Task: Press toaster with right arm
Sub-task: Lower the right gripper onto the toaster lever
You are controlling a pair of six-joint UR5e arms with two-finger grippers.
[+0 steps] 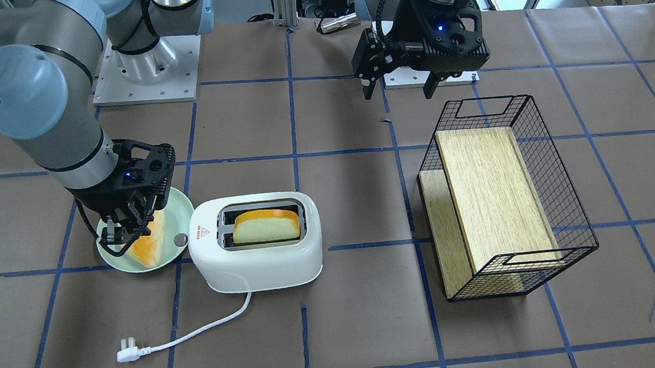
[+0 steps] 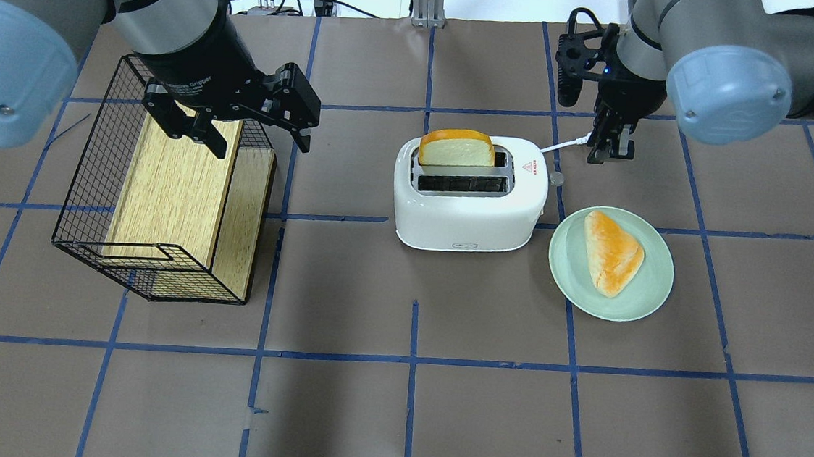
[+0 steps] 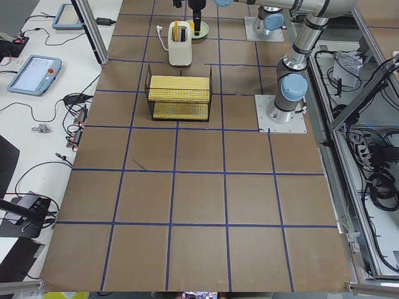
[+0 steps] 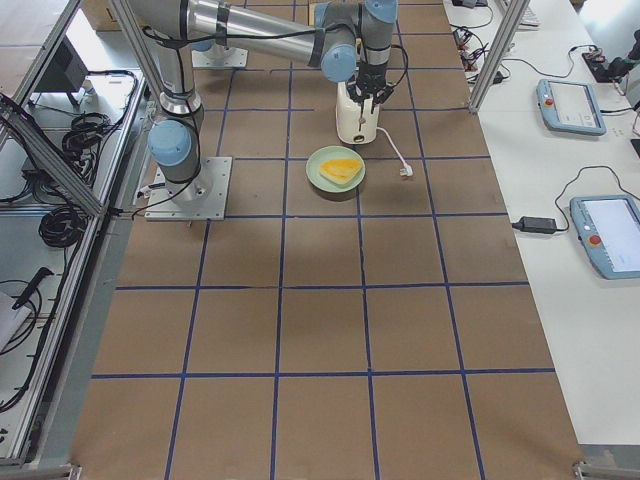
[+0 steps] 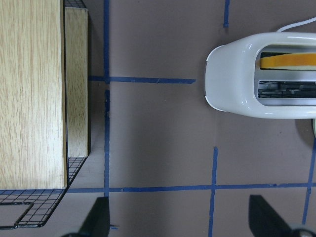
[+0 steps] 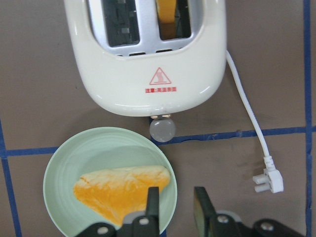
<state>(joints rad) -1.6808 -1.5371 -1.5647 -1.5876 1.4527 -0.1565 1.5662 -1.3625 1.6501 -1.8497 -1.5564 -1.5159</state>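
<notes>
Toaster (image 2: 466, 218): white, two slots, upright at mid-table between basket (image 2: 93, 160) and plate (image 2: 645, 298), close beside the plate and apart from the basket. One bread slice (image 2: 457, 149) stands in the slot farther from the robot. Knob (image 6: 162, 129) on the end facing the plate. Cord (image 1: 198, 331) trails over the table to a loose plug (image 1: 127, 351). Right gripper (image 6: 175, 210): raised off the toaster's knob end by the plate, fingers narrowly parted, grasping nothing. Plate: pale green, bearing one bread wedge (image 2: 612, 252). Left gripper (image 2: 261, 146): above the table between basket and toaster, fingers spread wide, empty. Basket: black wire, wooden block (image 2: 170, 188) inside.
</notes>
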